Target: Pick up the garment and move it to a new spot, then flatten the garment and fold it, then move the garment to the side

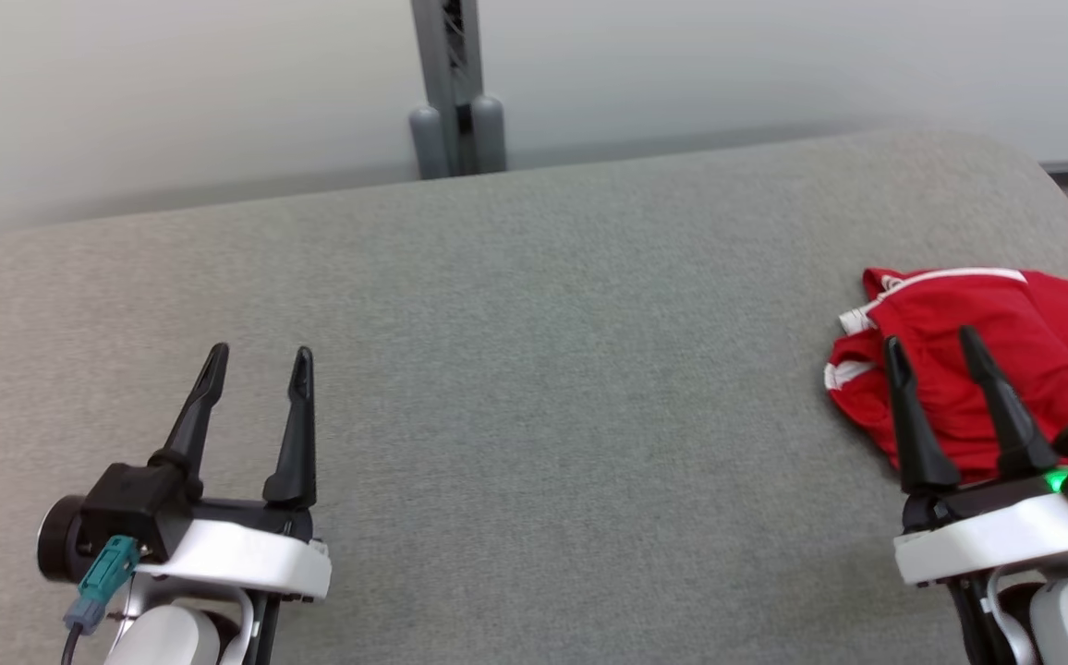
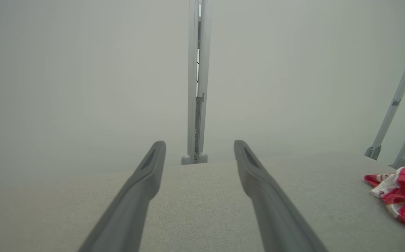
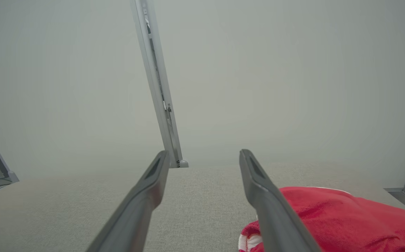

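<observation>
Over the garment (image 1: 1051, 323), right jaws wide.

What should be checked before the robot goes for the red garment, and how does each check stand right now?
1. Jaws of the right gripper open: ok, fingers spread wide.
2. Jaws of the left gripper open and holding nothing: ok.
3. The right gripper lined up with the red garment: ok, its fingers overlap the cloth in the head view.
4. Fingers touching the cloth: no.
5. The red garment lying flat: not ok, it is bunched, with its white trim curled at the edge.
6. Room for a new spot: ok, the grey table is bare between the two grippers.
</observation>
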Controlling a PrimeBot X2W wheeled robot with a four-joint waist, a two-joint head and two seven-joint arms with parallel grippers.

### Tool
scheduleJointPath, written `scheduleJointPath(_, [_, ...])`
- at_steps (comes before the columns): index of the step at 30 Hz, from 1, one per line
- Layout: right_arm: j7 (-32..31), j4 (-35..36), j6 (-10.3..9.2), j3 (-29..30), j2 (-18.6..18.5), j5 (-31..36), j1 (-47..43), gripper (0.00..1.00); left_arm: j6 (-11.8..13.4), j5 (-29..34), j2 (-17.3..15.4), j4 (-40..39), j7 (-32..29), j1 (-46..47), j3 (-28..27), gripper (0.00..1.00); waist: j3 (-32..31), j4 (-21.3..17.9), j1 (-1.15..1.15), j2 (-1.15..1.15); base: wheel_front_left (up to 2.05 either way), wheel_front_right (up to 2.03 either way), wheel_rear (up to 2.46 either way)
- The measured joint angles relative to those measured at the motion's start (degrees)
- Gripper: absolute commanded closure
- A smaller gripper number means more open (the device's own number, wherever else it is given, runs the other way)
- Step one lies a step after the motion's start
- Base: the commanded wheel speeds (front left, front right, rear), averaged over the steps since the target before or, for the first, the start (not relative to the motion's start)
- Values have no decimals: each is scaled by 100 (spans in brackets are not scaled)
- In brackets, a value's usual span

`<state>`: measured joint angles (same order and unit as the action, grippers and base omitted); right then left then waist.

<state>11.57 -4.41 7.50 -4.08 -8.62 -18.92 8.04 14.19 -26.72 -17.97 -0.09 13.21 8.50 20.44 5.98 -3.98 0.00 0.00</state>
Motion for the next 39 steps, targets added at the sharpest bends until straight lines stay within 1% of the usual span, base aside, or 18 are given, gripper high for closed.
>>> scheduleJointPath(4, [-220,97,0,143,196,307,-166,0,33,-13,-98,25,20,-252,-24,0,-280,240,0,0,0,0,0])
scheduleJointPath(12, [-452,26,0,343,342,544,-505,0,15,-56,-132,199,40,-486,14,0,-649,530,0,0,0,0,0])
scheduleJointPath(21, [-509,-116,0,534,380,634,-748,0,-36,-102,-144,454,52,-588,70,0,-833,583,0,0,0,0,0])
scheduleJointPath(39, [-527,-134,0,631,442,647,-770,0,-135,-130,-132,742,116,-575,86,0,-812,603,0,0,0,0,0])
